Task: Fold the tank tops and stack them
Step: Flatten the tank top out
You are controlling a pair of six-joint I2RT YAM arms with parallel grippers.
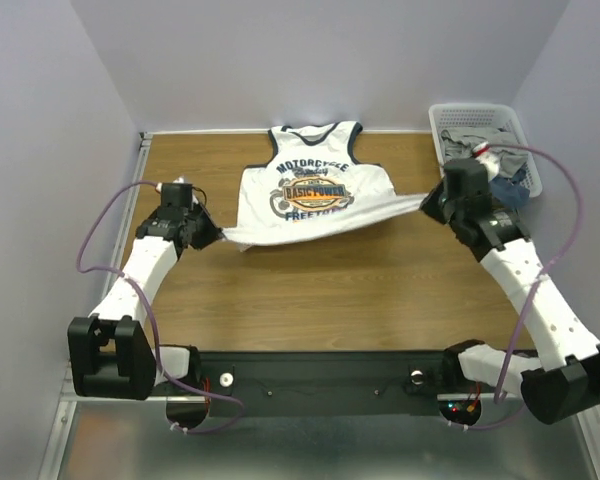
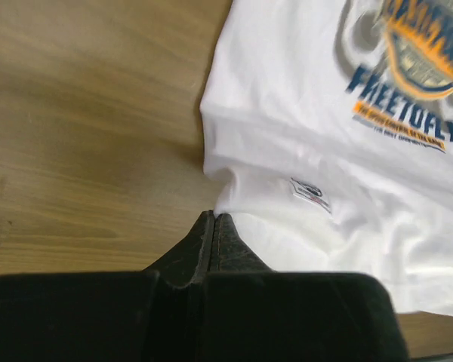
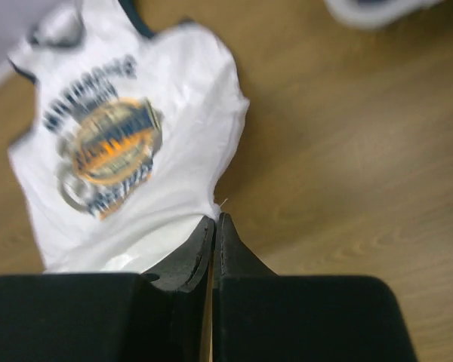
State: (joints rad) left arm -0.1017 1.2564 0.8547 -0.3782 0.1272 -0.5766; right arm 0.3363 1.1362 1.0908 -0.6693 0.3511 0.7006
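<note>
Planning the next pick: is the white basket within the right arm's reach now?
Probably yes: the basket sits just beyond the right gripper, nothing between, though that gripper is shut on the tank top.

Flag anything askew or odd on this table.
Only the tank top hem: the left hand and right hand each pinch a bottom corner, drawing it into points wider than the body. No damage or spill visible.

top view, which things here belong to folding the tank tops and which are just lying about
Belong to the job:
- white tank top, hem stretched between the grippers
- left gripper, shut on one hem corner
- right gripper, shut on the other

Just lying about:
- white basket, far right corner of the table
- grey and dark cloth in it, kind unclear
</note>
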